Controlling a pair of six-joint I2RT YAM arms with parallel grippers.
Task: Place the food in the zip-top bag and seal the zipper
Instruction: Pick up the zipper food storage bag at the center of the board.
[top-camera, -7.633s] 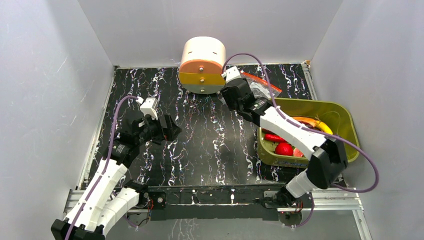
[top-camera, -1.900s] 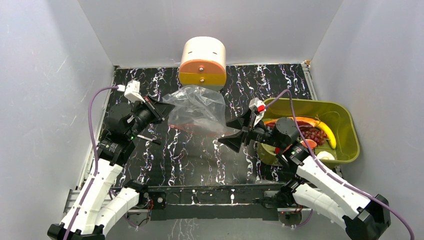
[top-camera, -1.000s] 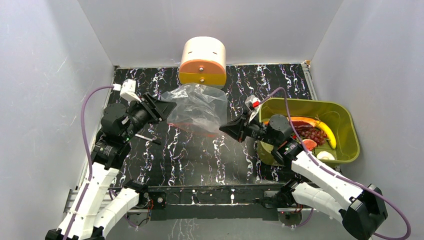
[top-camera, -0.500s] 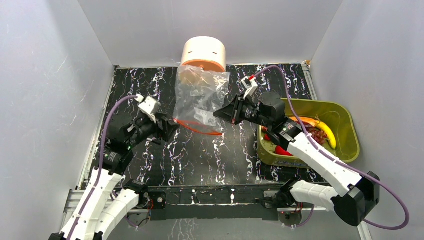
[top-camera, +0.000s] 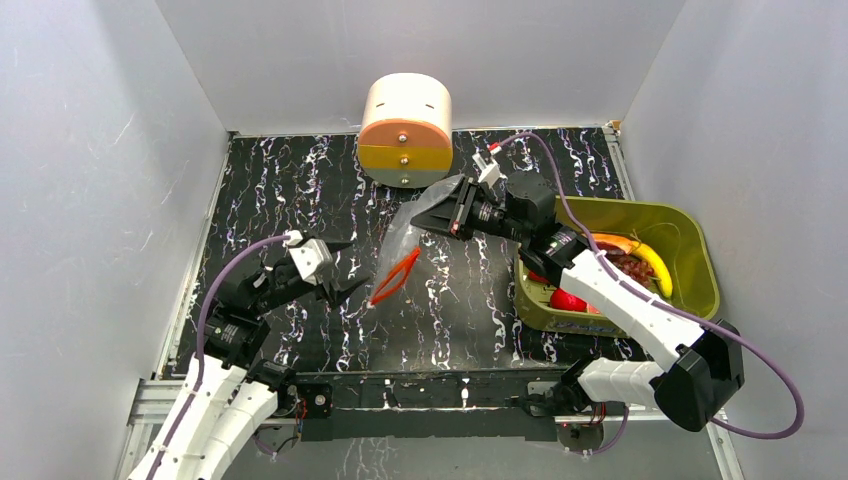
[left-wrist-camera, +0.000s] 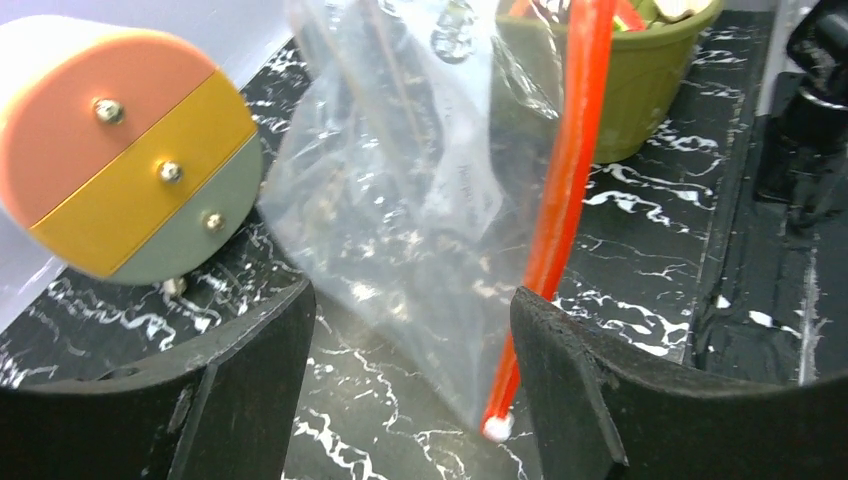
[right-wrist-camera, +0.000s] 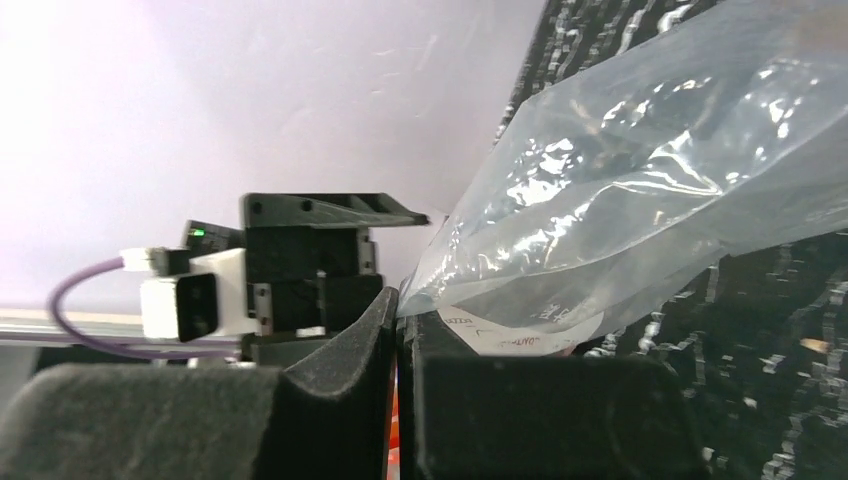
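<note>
Pinching a corner of the crinkly clear plastic zip-top bag (top-camera: 401, 243), my right claw (top-camera: 418, 220) hangs it over the black marbled desk (top-camera: 280, 180), orange-red zipper strip (top-camera: 396, 278) down one side; my left claw (top-camera: 341, 286) gapes empty beside it, while plastic toy foods (top-camera: 651, 262) sit in the olive-green bin (top-camera: 702, 250).

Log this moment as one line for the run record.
left tool: open near zipper | right tool: shut on zip-top bag, hanging | food: in green bin | stage: bag unfilled
</note>
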